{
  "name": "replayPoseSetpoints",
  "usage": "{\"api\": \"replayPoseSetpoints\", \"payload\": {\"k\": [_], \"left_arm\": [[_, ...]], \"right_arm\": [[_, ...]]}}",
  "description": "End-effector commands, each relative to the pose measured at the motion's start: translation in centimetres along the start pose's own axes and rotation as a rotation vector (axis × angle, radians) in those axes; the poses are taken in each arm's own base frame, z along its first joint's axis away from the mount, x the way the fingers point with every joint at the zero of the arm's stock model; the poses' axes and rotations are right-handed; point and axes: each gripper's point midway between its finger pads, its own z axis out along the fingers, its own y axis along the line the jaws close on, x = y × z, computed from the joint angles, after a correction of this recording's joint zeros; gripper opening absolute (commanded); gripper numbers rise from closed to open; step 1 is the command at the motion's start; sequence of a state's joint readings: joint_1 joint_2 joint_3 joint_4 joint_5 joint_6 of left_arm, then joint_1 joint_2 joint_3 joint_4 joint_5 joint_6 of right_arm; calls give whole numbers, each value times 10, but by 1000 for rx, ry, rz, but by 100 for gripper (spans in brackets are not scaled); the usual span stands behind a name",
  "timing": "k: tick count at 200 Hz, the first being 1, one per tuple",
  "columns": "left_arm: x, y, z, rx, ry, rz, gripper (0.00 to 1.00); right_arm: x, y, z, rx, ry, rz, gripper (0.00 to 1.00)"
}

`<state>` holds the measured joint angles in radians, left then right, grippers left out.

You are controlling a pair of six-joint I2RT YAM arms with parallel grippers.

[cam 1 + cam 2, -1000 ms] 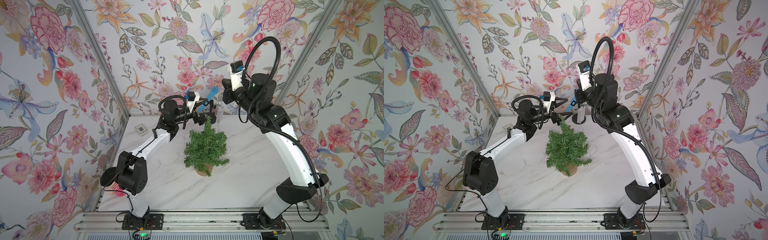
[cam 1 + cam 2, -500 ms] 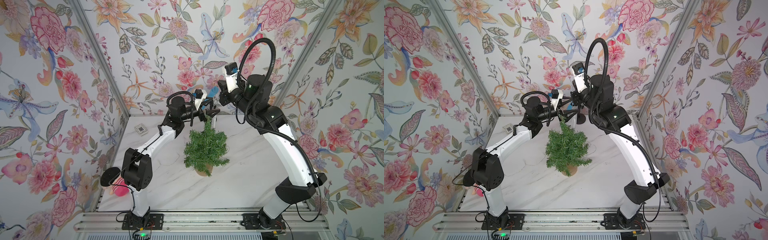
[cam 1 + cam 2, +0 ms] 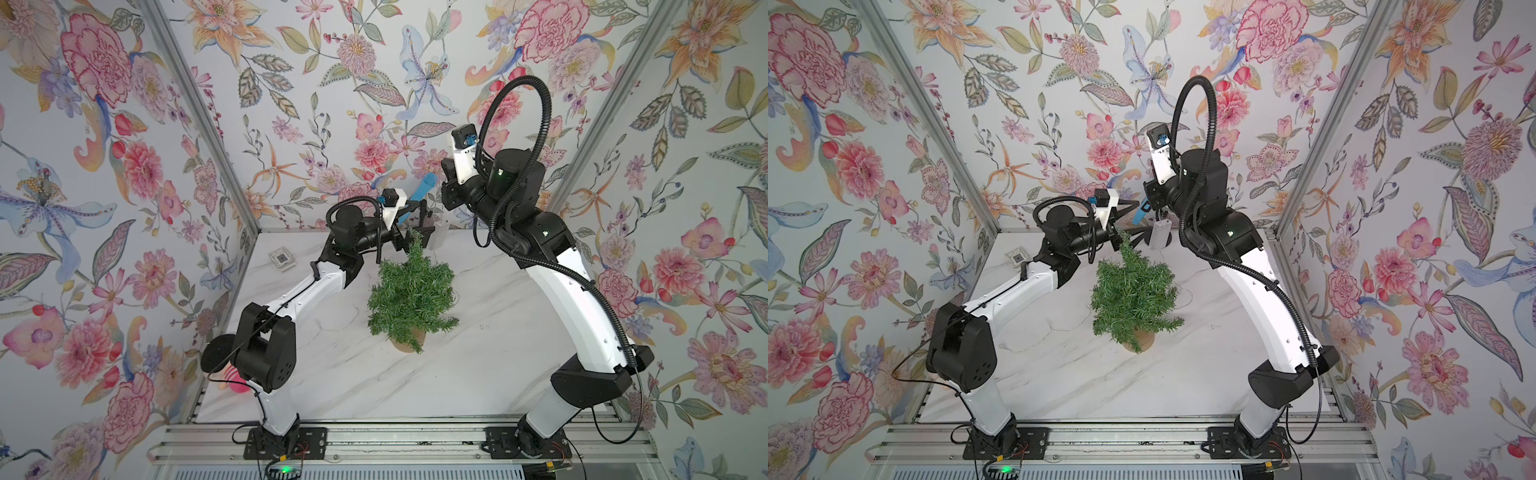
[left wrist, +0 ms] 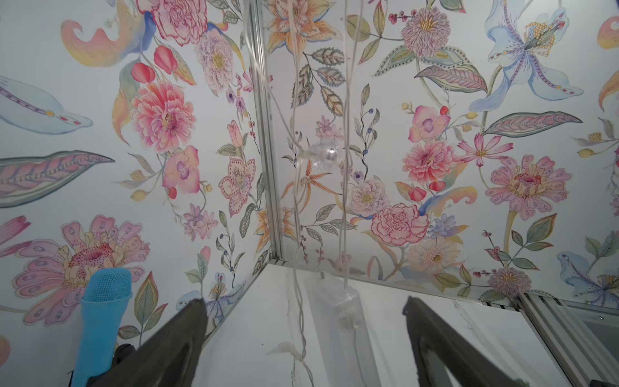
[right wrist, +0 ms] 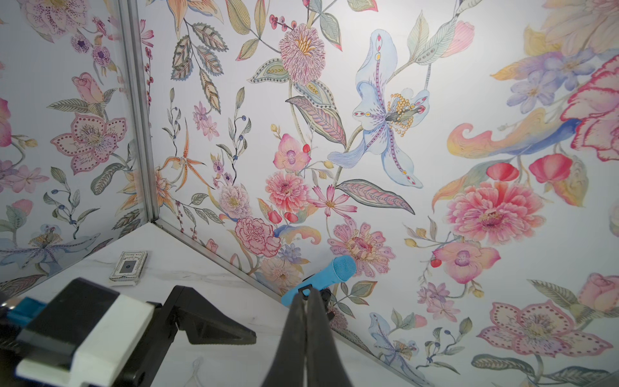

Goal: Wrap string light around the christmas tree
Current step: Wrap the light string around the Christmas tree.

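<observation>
Left claw: jaws spread wide, gripping nothing. The string light hangs in loose strands through the gap between my left fingers. As far as the left wrist view shows, it touches neither. Its small clear box end dangles low among those strands, well above the tabletop.

Right claw: jaws pressed fully together. The strands run up to it, so I record it as carrying the string light. In the right wrist view the wire is too thin to pick out at the pinch itself.

Position: in both top views my two claws meet at 12 o'clock from the christmas tree, just beyond its pointed tip. The left arm reaches in from 7 o'clock and the right arm, held higher, from 5 o'clock. In a top view the box end hangs at about 3 o'clock from the tip.

Tree: upright near the tabletop's centre on its round tan base, with branches full on all sides.

Other items: a blue microphone leans by the back wall at 12 o'clock, behind the claws. A small patterned pack lies flat at 10 o'clock, well apart from the tree.
</observation>
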<state>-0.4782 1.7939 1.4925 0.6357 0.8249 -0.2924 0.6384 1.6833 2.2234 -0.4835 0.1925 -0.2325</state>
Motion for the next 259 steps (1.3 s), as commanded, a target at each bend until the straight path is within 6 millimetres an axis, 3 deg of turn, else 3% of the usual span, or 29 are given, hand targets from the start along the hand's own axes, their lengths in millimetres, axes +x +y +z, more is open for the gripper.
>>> {"api": "replayPoseSetpoints", "payload": {"k": [1,77,81,89,157,183,220,259], "left_arm": [[-37,5,-5,-42,-102,34,92],[-21,10,22,-45,-40,7,87],[-20,11,23,-47,-35,7,86],[-20,13,24,-58,-32,10,86],[-22,11,16,-80,-60,21,76],[-26,1,9,-64,-87,26,81],[-28,-1,-4,-87,-112,41,79],[-33,-4,-11,-77,-162,24,69]], "right_arm": [[-5,-2,-5,10,-15,-17,0],[-7,2,-9,-16,-24,-19,0],[-10,13,-11,-41,-31,-19,0],[-9,14,-11,-43,-30,-20,0],[-7,10,-14,-21,-22,-29,0],[-4,4,-12,14,-9,-27,0],[-2,4,-12,14,-5,-29,0],[0,2,-11,19,2,-28,0]]}}
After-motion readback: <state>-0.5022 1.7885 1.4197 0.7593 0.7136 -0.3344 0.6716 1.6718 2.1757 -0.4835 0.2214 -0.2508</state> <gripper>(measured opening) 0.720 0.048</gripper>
